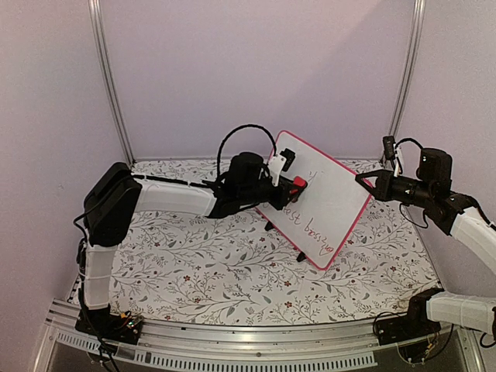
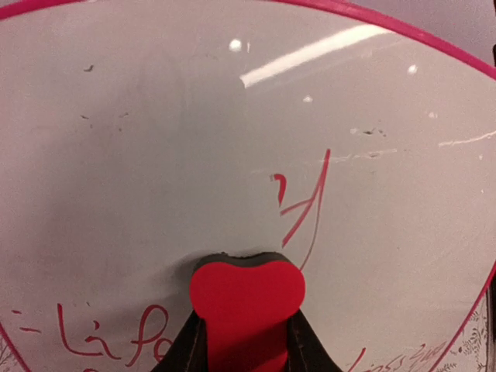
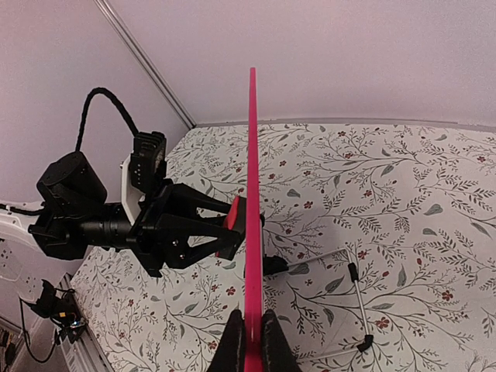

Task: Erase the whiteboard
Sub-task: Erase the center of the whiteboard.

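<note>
Most of the whiteboard (image 1: pixel 329 198) looks wiped. It stands tilted on the flowered bench (image 1: pixel 194 271), right of centre in the overhead view, resting on small black feet (image 1: pixel 301 256). The right arm (image 1: pixel 434 201) steadies it, its jaws closed on the pink rim at the board's far right edge. The left arm (image 1: pixel 170 198) reaches in from the left, its jaws clamped on a small red eraser (image 2: pixel 246 298) whose pad sits against the board's face near the middle.

Red handwriting (image 1: pixel 310 229) runs along the lower edge, and a few loose strokes (image 2: pixel 306 205) sit just above the eraser in the left wrist view. To do this well, I judge the eraser should lie flat and press firmly, passing over those strokes and then along the written line in overlapping sweeps. The right side should hold firm so the board neither swings nor tips.

Little stands in the way. The wire stand (image 3: pixel 356 302) is behind the board, away from the wiped face, and only a black cable (image 1: pixel 232 139) loops above the left wrist.
</note>
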Controlling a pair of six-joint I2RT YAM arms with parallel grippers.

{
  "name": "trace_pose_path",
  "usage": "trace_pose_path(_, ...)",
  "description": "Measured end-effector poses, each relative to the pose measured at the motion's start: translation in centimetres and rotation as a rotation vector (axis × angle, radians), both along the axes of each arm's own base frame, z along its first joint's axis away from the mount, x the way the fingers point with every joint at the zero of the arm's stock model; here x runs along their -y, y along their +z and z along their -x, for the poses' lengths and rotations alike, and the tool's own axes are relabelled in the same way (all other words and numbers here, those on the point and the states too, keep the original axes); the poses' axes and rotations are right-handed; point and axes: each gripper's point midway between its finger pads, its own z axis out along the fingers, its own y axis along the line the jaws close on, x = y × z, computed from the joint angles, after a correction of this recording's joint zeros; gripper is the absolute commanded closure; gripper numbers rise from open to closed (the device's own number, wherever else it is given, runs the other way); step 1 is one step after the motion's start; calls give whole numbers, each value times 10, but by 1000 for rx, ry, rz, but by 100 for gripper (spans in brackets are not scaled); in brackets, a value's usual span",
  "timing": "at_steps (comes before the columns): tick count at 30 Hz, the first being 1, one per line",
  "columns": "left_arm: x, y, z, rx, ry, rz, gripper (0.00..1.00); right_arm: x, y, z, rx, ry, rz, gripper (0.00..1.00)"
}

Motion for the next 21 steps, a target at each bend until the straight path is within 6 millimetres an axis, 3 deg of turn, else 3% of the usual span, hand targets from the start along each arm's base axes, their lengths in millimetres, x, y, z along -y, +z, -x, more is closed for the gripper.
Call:
trace_pose_path(6, 3, 8, -3, -8, -2, -22, 95, 1, 0, 0, -2, -5, -1, 100)
trace_pose_path(13, 15, 51, -12, 53, -3, 30, 95, -2, 1, 1, 1, 12, -3, 100)
trace_pose_path(17, 16, 52, -13, 56, -4, 34, 96, -2, 1, 2, 1, 15, -4, 100)
trace_pose_path(21, 13, 41, -11, 53, -4, 36, 95, -2, 1, 2, 1, 13, -4, 100)
